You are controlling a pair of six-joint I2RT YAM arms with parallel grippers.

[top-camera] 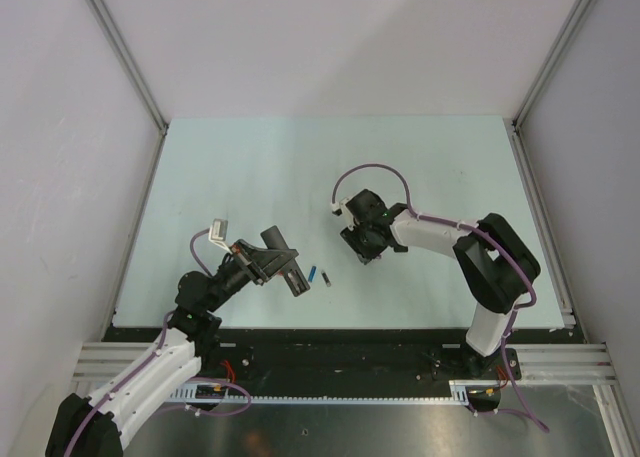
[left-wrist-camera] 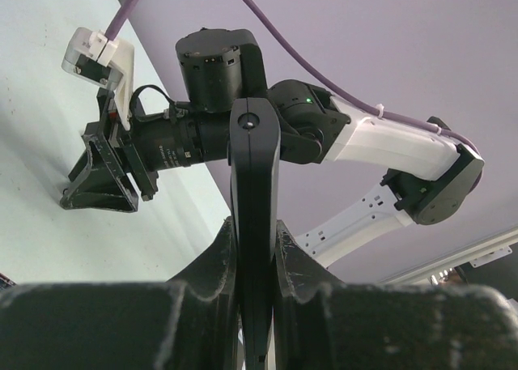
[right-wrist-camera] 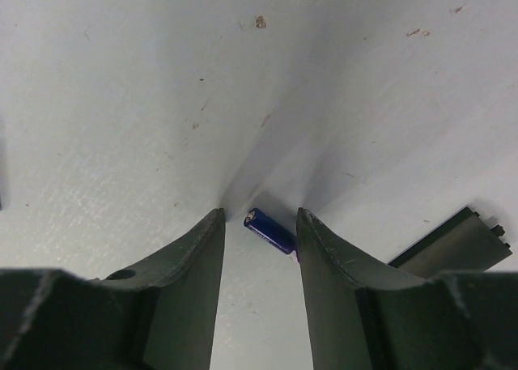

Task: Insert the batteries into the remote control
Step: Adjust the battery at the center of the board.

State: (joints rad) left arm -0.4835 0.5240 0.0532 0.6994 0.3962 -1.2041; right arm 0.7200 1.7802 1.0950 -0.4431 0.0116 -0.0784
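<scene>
My left gripper [top-camera: 270, 261] is shut on the remote control [top-camera: 296, 281], a slim black bar held on edge above the table. In the left wrist view the remote [left-wrist-camera: 254, 167] rises between my closed fingers [left-wrist-camera: 212, 261]. One blue battery [top-camera: 318, 275] lies on the table just right of the remote. My right gripper [top-camera: 362, 241] is open and low over the table. In the right wrist view it [right-wrist-camera: 259, 218] straddles a second blue battery [right-wrist-camera: 271, 231], which lies flat between the fingertips and touches the right one.
A flat dark piece [right-wrist-camera: 452, 244] lies on the table right of my right gripper. The pale green mat [top-camera: 250, 167] is bounded by white walls and metal rails. My right arm [left-wrist-camera: 380, 143] shows beyond the remote in the left wrist view.
</scene>
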